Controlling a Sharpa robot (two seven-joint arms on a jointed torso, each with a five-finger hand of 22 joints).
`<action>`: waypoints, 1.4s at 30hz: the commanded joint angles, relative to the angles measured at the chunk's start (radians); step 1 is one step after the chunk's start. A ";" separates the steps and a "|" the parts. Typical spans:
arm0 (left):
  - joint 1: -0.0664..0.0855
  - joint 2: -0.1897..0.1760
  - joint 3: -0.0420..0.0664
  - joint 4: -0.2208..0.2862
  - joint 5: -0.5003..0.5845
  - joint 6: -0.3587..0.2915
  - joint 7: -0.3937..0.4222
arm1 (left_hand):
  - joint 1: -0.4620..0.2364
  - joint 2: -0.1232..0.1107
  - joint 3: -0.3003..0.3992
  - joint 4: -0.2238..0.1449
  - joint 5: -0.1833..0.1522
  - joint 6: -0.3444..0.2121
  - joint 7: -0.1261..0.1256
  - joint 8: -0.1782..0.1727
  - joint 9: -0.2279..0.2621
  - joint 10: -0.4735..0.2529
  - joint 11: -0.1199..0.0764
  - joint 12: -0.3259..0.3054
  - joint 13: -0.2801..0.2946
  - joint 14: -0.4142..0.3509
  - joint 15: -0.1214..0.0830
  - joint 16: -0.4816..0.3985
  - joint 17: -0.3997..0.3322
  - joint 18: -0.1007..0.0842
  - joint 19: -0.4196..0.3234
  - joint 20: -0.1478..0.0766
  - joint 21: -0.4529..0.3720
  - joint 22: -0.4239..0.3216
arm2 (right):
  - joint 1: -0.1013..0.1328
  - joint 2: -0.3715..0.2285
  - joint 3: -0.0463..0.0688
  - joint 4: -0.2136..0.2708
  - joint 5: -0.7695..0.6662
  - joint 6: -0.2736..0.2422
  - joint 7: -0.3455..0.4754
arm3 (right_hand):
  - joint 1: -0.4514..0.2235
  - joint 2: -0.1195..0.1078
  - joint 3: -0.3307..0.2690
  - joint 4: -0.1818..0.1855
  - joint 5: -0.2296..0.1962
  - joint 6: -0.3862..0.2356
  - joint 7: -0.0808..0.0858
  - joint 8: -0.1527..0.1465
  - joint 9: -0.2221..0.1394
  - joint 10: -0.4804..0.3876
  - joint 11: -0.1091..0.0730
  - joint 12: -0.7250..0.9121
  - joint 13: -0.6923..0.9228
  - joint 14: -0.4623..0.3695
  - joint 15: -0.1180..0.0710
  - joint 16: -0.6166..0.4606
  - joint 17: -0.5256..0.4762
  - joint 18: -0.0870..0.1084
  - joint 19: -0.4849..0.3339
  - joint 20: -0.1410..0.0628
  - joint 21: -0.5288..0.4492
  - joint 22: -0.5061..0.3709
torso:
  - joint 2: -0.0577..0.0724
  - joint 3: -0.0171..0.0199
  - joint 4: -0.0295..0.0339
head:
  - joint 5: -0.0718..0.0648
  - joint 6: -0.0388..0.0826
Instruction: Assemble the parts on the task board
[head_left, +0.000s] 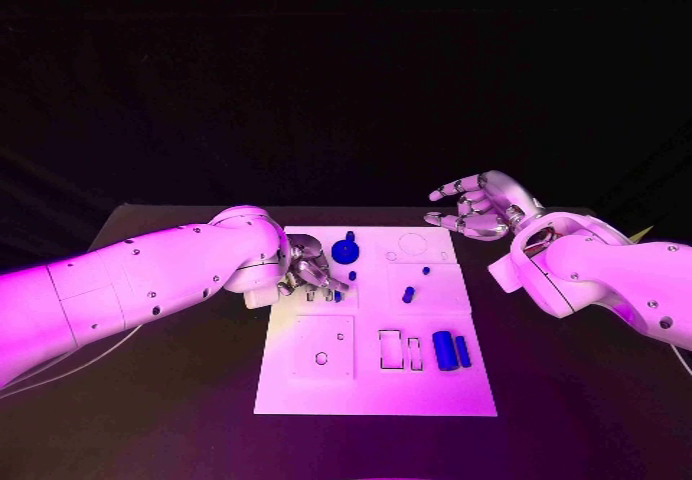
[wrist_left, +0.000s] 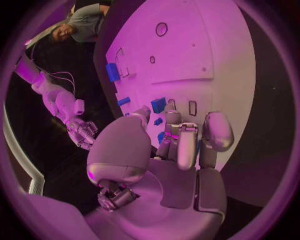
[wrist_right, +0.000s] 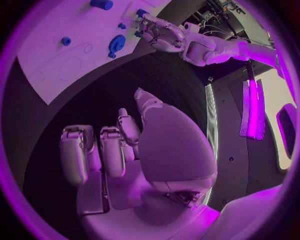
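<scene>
While working at the left edge of the task board (head_left: 375, 390), keep the left hand (head_left: 307, 275) low and steady: fingers (wrist_left: 186, 145) curled down together above the board and its small blue parts (head_left: 408, 294), with a blue piece (wrist_left: 161, 137) glimpsed just under the fingertips. Cannot tell whether that piece is actually pinched or merely lies below. Judging from this, a seating step, so press straight down, avoid dragging sideways, and check alignment with the slot before adding force. Mind the round blue part (head_left: 345, 250) standing just beside the fingers. Keep the right hand (head_left: 476, 205) parked off the board's far right corner, fingers loosely curled, apart, holding nothing. Leave the two blue blocks (head_left: 451, 351) near the front alone.
</scene>
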 joint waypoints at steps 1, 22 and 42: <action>0.001 0.004 0.000 0.001 0.006 0.016 0.000 | 0.012 0.004 0.008 -0.003 0.002 -0.003 -0.002 0.005 0.003 -0.005 -0.003 -0.005 0.002 0.040 -0.006 0.002 0.140 -0.007 -0.003 0.001 0.004 0.002 | 0.000 0.001 0.000 0.000 -0.002 0.003 0.012 | -0.002 0.000 0.005 0.003 0.006 -0.003 -0.002 0.004 -0.001 -0.005 -0.002 -0.003 0.001 0.080 0.005 -0.005 0.166 0.015 0.062 0.008 -0.003 0.203 | 0.000 -0.0001 0.0002 | 0.000 -0.001; 0.001 0.017 -0.005 -0.012 0.023 0.008 0.003 | 0.054 0.012 0.031 -0.004 0.002 0.000 -0.007 0.012 0.023 0.004 -0.007 0.001 0.012 0.044 -0.010 0.006 0.147 -0.008 0.002 -0.002 0.010 0.013 | 0.000 0.005 0.000 -0.003 -0.002 0.007 0.006 | -0.001 0.001 0.007 0.002 0.007 -0.003 -0.002 0.005 -0.002 -0.004 -0.002 -0.002 0.002 0.081 0.005 -0.003 0.169 0.014 0.064 0.007 0.000 0.206 | 0.000 0.0003 0.0003 | -0.009 -0.004; 0.001 0.011 -0.006 -0.025 0.153 -0.048 0.012 | 0.206 -0.024 0.328 -0.041 0.002 -0.003 -0.021 0.000 0.088 0.013 -0.022 -0.018 0.006 0.048 -0.023 0.010 0.158 -0.010 0.002 -0.012 0.017 0.026 | 0.000 0.008 0.000 -0.010 -0.006 0.019 0.001 | 0.000 0.002 0.009 0.002 0.008 -0.002 -0.003 0.006 -0.002 -0.005 -0.002 -0.004 0.000 0.080 0.005 -0.003 0.168 0.014 0.064 0.007 0.001 0.206 | 0.000 -0.0001 0.0013 | -0.007 -0.005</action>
